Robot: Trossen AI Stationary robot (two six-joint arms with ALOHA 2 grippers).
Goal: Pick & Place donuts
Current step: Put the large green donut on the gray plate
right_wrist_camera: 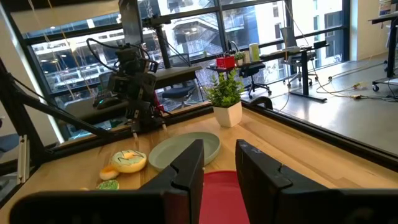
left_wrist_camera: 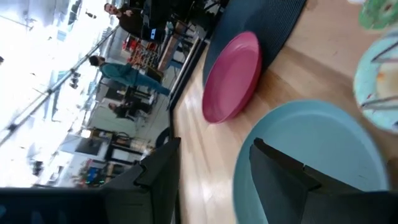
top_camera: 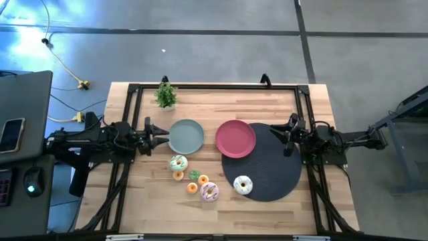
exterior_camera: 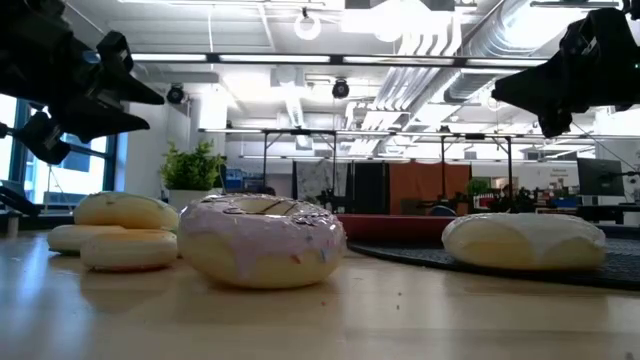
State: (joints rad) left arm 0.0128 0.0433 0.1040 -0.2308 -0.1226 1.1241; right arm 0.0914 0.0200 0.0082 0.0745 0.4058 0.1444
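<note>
Several toy donuts lie on the wooden table near its near edge. The pale green donut (top_camera: 178, 163) sits just near of the grey-green plate (top_camera: 186, 136), with small orange (top_camera: 178, 175) and green (top_camera: 194, 175) rings beside it. The pink donut (top_camera: 209, 192) (exterior_camera: 262, 240) lies on the wood. The white donut (top_camera: 243, 185) (exterior_camera: 525, 240) rests on the black mat (top_camera: 271, 171). My left gripper (top_camera: 162, 138) (left_wrist_camera: 211, 168) hovers open at the grey-green plate's left rim (left_wrist_camera: 311, 149). My right gripper (top_camera: 275, 131) (right_wrist_camera: 221, 162) hovers open above the mat, right of the pink plate (top_camera: 235, 138).
A small potted plant (top_camera: 166, 95) (right_wrist_camera: 227, 93) stands at the table's far edge, left of centre. The pink plate overlaps the mat's far left part. Black frame rails (top_camera: 214, 86) run along the table's edges. People show in the room beyond in the left wrist view.
</note>
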